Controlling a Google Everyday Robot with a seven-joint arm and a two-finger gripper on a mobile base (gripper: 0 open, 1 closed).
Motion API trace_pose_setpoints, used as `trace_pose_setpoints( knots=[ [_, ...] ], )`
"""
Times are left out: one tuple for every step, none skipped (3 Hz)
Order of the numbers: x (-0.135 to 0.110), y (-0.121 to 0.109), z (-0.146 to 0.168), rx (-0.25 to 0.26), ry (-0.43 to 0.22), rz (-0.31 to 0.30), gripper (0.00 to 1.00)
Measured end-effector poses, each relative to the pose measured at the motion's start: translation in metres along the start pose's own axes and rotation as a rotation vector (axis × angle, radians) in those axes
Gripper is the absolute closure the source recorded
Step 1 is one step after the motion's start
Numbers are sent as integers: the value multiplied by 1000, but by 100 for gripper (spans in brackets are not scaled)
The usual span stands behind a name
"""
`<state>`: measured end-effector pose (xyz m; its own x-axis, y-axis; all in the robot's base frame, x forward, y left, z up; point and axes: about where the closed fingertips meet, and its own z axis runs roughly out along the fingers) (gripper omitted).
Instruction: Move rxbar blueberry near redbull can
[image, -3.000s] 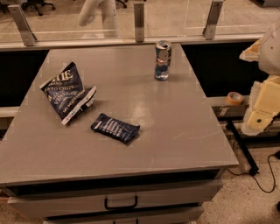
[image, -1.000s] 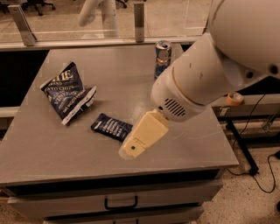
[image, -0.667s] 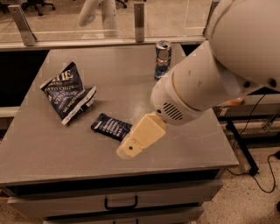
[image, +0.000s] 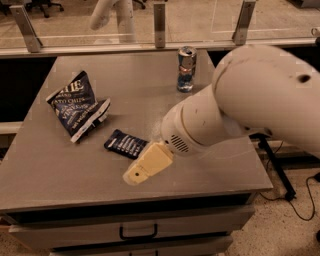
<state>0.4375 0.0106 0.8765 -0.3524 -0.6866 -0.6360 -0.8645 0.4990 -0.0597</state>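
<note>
Gripper, a cream-coloured block at the end of the bulky white arm, sits low over the front half of the grey worktop, its tip aimed toward the front-left. From this angle it reads as one solid piece, so whether it is open or closed cannot be told. The rxbar blueberry lies flat on the worktop just beside the gripper, to its left and slightly farther back; the bar's right end meets the cream block in the view, though whether they actually touch cannot be told. The bar is not held. Left of the bar, near it but apart, lies a larger crumpled navy chip bag with white lettering. The redbull can stands upright close to the far edge of the worktop, right of centre, well apart from the bar. Below the worktop's front edge runs a drawer with a dark handle.
</note>
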Motion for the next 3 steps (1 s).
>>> trace_pose_setpoints(
  knots=[
    [5, -6, 24, -13, -31, -42, 0],
    [9, -10, 43, -24, -45, -91, 18],
    [10, -12, 54, -34, -55, -115, 41]
  ],
)
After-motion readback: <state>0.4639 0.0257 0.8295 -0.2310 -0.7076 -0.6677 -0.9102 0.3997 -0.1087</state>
